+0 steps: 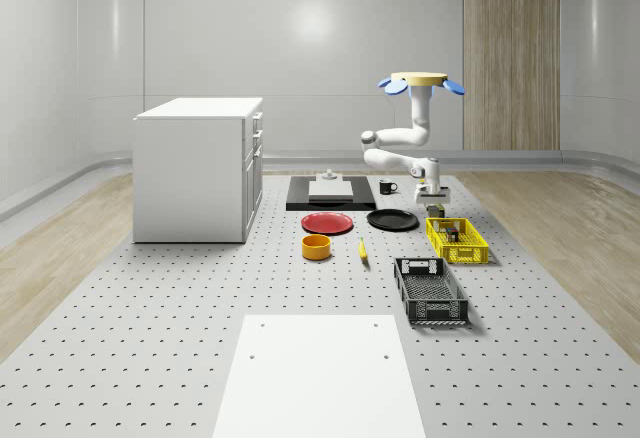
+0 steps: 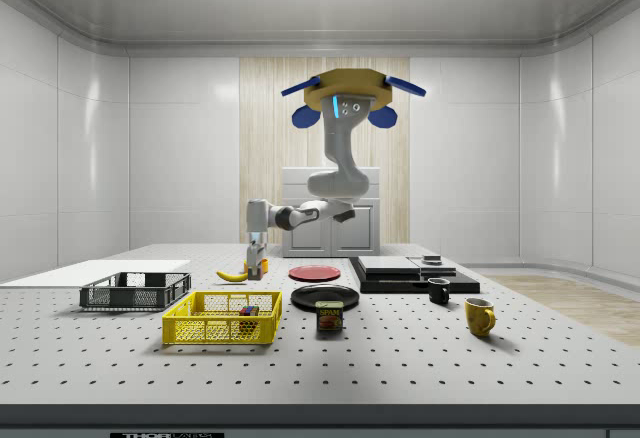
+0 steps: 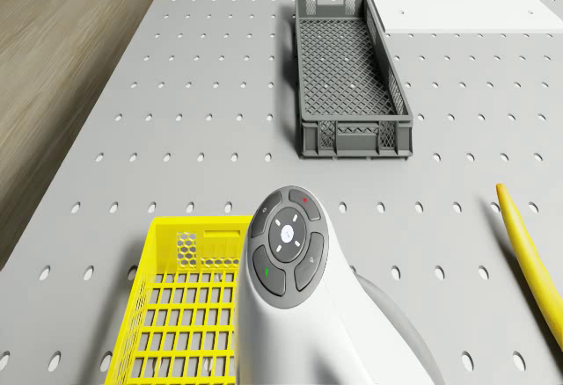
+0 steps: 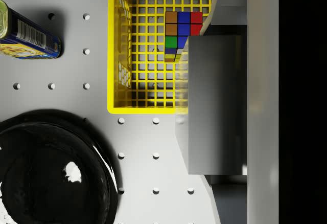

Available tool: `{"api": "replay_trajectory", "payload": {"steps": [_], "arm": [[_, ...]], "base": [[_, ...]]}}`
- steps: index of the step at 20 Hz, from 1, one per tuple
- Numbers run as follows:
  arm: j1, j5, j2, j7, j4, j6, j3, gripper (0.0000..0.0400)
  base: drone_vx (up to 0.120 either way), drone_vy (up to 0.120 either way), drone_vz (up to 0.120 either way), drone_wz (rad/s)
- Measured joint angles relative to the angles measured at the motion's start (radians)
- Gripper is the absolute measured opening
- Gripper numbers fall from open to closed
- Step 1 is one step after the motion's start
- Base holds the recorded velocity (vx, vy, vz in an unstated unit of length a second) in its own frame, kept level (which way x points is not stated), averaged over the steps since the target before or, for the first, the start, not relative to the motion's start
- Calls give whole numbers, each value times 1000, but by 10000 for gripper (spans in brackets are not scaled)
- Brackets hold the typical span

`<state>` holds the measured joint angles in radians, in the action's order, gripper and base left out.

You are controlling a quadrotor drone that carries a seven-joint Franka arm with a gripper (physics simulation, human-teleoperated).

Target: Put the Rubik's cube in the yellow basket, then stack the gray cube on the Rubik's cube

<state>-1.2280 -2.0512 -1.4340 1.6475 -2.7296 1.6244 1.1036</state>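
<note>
In the wrist view a plain gray cube point(image 4: 214, 91) sits between my fingers, my gripper point(image 4: 225, 106) shut on it. Beyond it lies the Rubik's cube point(image 4: 183, 27) on the mesh floor of the yellow basket point(image 4: 116, 55), partly hidden by the gray cube. In the whole-scene view the drone point(image 1: 420, 81) hovers high over the table's far right, and the arm hangs down to the gripper point(image 1: 432, 200) just above the far end of the yellow basket point(image 1: 457, 241). From the side, the gripper point(image 2: 257, 261) is above and behind the basket point(image 2: 222, 319), apart from it.
A dark gray basket point(image 1: 430, 291) lies in front of the yellow one. A black plate point(image 1: 392, 220), red plate point(image 1: 327, 222), orange bowl point(image 1: 316, 247) and banana point(image 1: 362, 250) lie to its left. A can point(image 4: 28, 29) lies beside the basket. A white cabinet point(image 1: 195, 168) stands far left.
</note>
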Motion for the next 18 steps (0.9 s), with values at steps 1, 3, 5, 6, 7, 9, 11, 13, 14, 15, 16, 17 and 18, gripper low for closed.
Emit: {"api": "replay_trajectory", "payload": {"steps": [1,3,5,6,7,9,11,13,14,15,16,17,18], "arm": [[0,0,0,0,0,0,0,250],[0,0,0,0,0,0,0,250],[0,0,0,0,0,0,0,250],[0,0,0,0,0,0,0,250],[0,0,0,0,0,0,0,250],[0,0,0,0,0,0,0,250],[0,0,0,0,0,0,0,250],[0,0,0,0,0,0,0,250],[0,0,0,0,0,0,0,250],[0,0,0,0,0,0,0,250],[0,0,0,0,0,0,0,250],[0,0,0,0,0,0,0,250],[0,0,1,0,0,0,0,250]], "base": [[0,120,0,0],[0,120,0,0],[0,120,0,0],[0,120,0,0],[0,120,0,0],[0,120,0,0],[0,120,0,0],[0,120,0,0],[0,120,0,0],[0,80,0,0],[0,0,0,0],[0,0,0,0],[0,0,0,0]]}}
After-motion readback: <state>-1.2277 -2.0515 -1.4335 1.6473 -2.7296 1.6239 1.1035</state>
